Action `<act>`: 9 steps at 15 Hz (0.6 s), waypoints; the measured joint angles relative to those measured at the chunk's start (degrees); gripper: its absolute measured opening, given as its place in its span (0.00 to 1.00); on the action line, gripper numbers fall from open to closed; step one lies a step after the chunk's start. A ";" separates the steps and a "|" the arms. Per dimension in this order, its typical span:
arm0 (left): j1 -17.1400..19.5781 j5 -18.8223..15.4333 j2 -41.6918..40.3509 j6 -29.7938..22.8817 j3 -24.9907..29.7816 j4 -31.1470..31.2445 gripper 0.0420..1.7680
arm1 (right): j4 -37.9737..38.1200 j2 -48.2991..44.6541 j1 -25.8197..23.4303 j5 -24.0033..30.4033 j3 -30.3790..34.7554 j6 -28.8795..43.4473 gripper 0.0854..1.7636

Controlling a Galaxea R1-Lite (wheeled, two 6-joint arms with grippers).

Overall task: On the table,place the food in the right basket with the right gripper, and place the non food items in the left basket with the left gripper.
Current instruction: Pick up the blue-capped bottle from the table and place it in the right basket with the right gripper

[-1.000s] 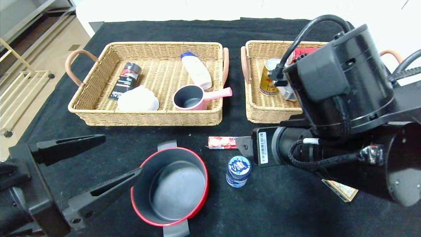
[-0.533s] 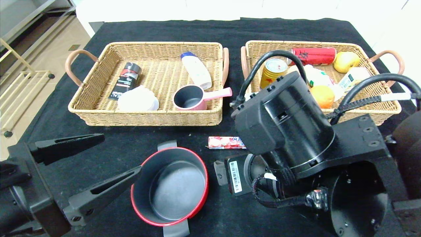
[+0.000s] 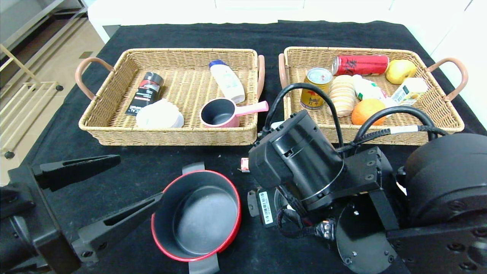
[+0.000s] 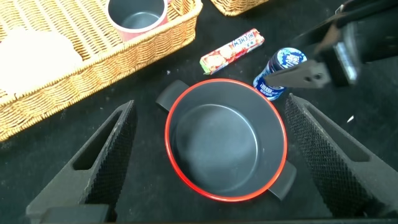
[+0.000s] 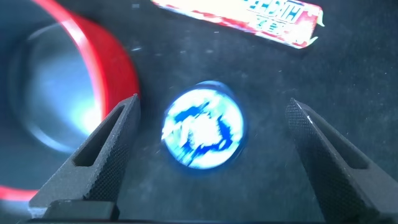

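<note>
The red pot [image 3: 196, 215] stands on the table [image 3: 190, 34] near the front, and my left gripper [image 3: 140, 178] hovers open just left of it; in the left wrist view its fingers flank the pot [image 4: 225, 138]. My right gripper [image 5: 211, 109] hangs open directly above the small blue-lidded jar [image 5: 202, 132], not touching it. The jar [image 4: 281, 71] stands beside the pot's rim and is hidden under my right arm in the head view. The Hi-Chew stick [image 4: 232, 51] lies just beyond it. A gold can [image 3: 315, 88] and biscuits [image 3: 341, 95] lie in the right basket [image 3: 437, 127].
The left basket [image 3: 171, 137] holds a black can [image 3: 146, 93], a white bottle [image 3: 227, 80], a white bowl [image 3: 159, 114] and a pink saucepan [image 3: 220, 113]. The right basket also holds a red can [image 3: 360, 64], an orange [image 3: 366, 110] and a yellow fruit [image 3: 400, 70].
My right arm has swung back from over the right basket and down toward the table's front, ending above the blue-lidded jar. The left arm and pot have not moved.
</note>
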 joint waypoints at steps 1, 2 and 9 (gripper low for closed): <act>0.00 -0.02 0.00 -0.01 0.04 0.00 0.97 | 0.00 0.39 -0.38 -0.02 -0.11 0.28 0.96; 0.00 -0.09 0.00 0.00 0.04 -0.02 0.97 | 0.00 0.69 -0.68 -0.02 -0.13 0.41 0.96; -0.04 -0.30 -0.07 0.00 0.11 0.09 0.97 | -0.09 2.40 -1.27 -0.05 -0.35 0.55 0.96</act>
